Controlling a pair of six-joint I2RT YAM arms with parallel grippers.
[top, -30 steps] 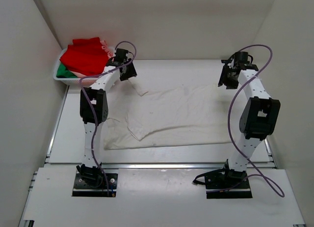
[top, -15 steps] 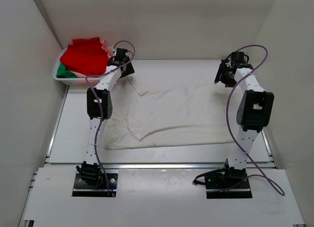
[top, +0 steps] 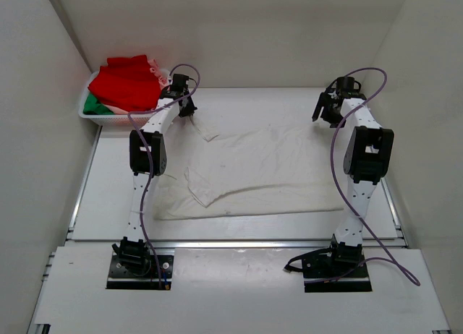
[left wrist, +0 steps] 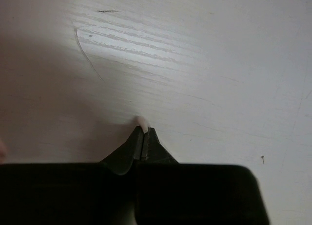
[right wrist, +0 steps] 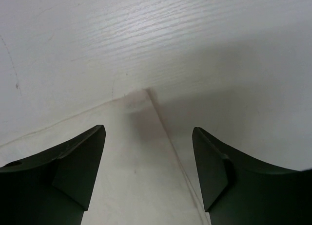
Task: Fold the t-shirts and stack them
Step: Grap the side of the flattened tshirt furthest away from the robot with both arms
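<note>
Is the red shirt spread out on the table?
No, the red shirt sits heaped in the white basket at the far-left corner.

Top view: bright, flat, diffuse light on the white counter (top: 253, 106); shadows soft and faint; focus fine, detail coarse. Left wrist: glare band upper centre picks out the grain; left side and near edge shaded; left fingers (left wrist: 124, 154) underexposed, blurred. Right wrist: bright streak across the top, shade at right; right fingers (right wrist: 68, 166) black silhouettes, soft-edged.
</note>
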